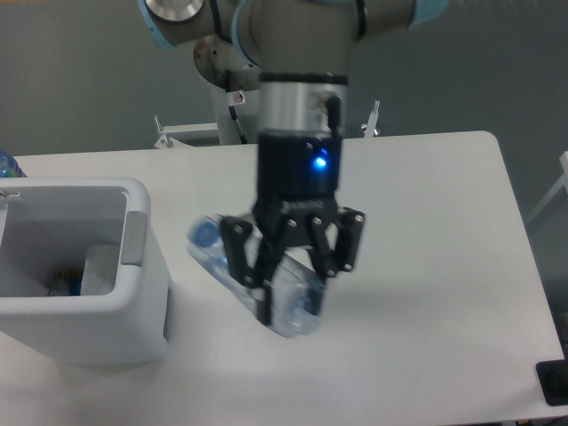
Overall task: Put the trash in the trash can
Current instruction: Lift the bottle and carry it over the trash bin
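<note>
A crushed clear water bottle [213, 257] with a bluish cap hangs in the air above the table, lying slanted, cap end toward the left. My gripper [288, 280] is shut on the bottle's lower right end and points downward, close to the camera. The white trash can [133, 266] stands at the left, its grey panel facing the gripper; the bottle's cap end is a short way right of the can's rim. Inside the can I see a pale object and some small coloured bits. A separate plastic wrapper does not show.
The white table [444, 266] spans the view, its right edge near the frame's right side. The arm's base and mount [235, 98] stand at the back middle. A bluish object [5, 164] peeks in at the far left edge.
</note>
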